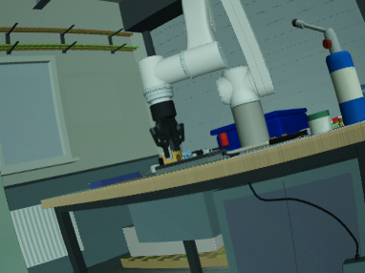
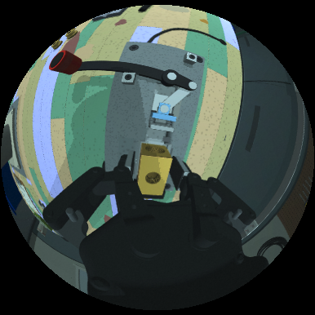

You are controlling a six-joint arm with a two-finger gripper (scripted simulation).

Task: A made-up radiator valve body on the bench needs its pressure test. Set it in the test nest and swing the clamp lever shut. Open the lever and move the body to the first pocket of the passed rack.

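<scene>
My gripper [image 2: 153, 173] [image 1: 168, 144] stands open around the brass valve body [image 2: 151, 171] [image 1: 171, 156] and holds nothing; it points straight down over the grey test fixture plate [image 2: 157, 102]. The brass block sits low at the near end of the plate, at the nest. Beyond it lie a small blue and white clamp piece [image 2: 164, 113] and the black clamp lever [image 2: 122, 69] with its red knob [image 2: 64, 62], swung out to the left. I cannot see the passed rack.
The robot's grey base column [image 1: 249, 121] stands behind the fixture, with a blue tray [image 1: 282, 119] beside it. A blue and white bottle [image 1: 345, 86] and a small white pot [image 1: 318, 121] stand at the bench's right end. A dark blue strip [image 1: 114, 180] lies near the left edge.
</scene>
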